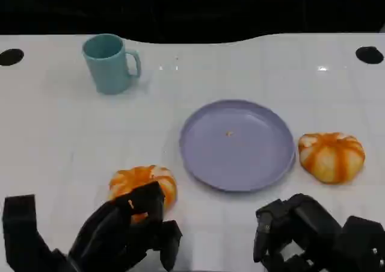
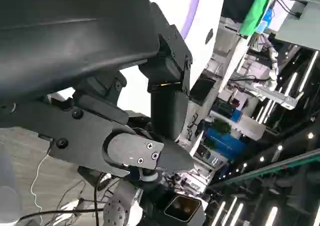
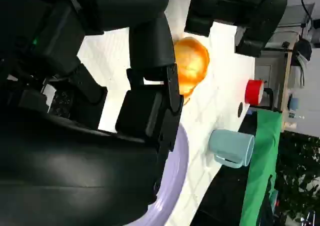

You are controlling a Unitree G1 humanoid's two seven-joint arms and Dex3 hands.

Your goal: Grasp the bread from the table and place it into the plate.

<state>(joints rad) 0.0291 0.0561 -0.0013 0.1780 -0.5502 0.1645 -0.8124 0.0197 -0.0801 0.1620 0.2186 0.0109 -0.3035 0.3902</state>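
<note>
Ideally the left hand (image 1: 129,233), fingers nearly closed and empty over the near bread (image 1: 143,185), opens, then closes evenly before lifting toward the plate (image 1: 237,179).

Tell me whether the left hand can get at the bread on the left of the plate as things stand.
Probably yes. The left hand hangs just in front of that bread, its fingers already overlapping the near edge, and nothing lies between them. The plate sits off to the side.

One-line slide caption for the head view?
Left hand reaches the near orange-and-white striped bread roll; the round lilac plate sits bare, a second roll beside it.
</note>
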